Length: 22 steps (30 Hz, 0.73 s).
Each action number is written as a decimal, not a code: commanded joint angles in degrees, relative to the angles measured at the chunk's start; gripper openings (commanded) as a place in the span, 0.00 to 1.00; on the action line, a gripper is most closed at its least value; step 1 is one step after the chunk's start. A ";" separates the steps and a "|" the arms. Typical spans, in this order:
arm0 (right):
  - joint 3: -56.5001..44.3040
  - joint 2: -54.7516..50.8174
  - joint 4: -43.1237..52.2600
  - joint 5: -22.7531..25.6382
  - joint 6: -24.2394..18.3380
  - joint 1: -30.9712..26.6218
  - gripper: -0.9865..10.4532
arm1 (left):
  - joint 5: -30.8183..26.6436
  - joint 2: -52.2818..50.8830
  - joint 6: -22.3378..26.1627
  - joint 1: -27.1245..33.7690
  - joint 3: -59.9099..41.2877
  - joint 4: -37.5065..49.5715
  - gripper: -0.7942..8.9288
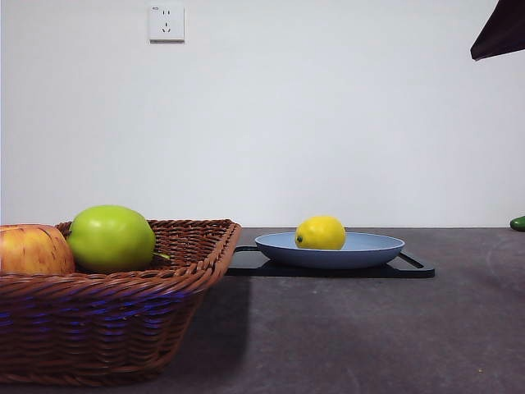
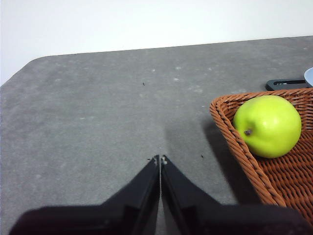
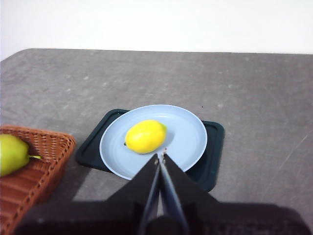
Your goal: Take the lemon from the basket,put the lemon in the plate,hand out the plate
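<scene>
Nearest the front camera stands the wicker basket [image 1: 123, 304], holding a green apple [image 1: 111, 238] and a red-yellow apple [image 1: 33, 250]. To the left of the basket hangs the left hand [image 2: 160, 159], jaws pressed together on nothing, over bare grey surface [image 2: 98, 112]. Hovering high to the right of the plate, the right hand [image 3: 161, 156] is likewise closed and empty. Beyond its tips the lemon [image 3: 145, 136] lies inside the light-blue plate [image 3: 188, 134], which rests on a flat black tray [image 3: 212, 161].

Left claw [image 2: 160, 159] closed above table [image 2: 98, 112], green apple [image 2: 268, 126] in basket [image 2: 234, 142]
</scene>
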 commanded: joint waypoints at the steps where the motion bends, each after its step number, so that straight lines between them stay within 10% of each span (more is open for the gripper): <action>1: 0.26 -3.61 -2.05 0.15 -6.97 -0.87 0.09 | -0.13 -0.17 -0.37 0.20 -0.68 0.26 0.09; 8: -6.40 -17.77 -4.55 -7.85 -10.73 -11.28 0.09 | -0.13 -0.17 -0.37 0.20 -0.68 0.26 0.09; 22: -26.88 -32.20 4.50 -7.82 -10.51 -22.18 0.09 | -0.13 -0.17 -0.37 0.20 -0.68 0.26 0.09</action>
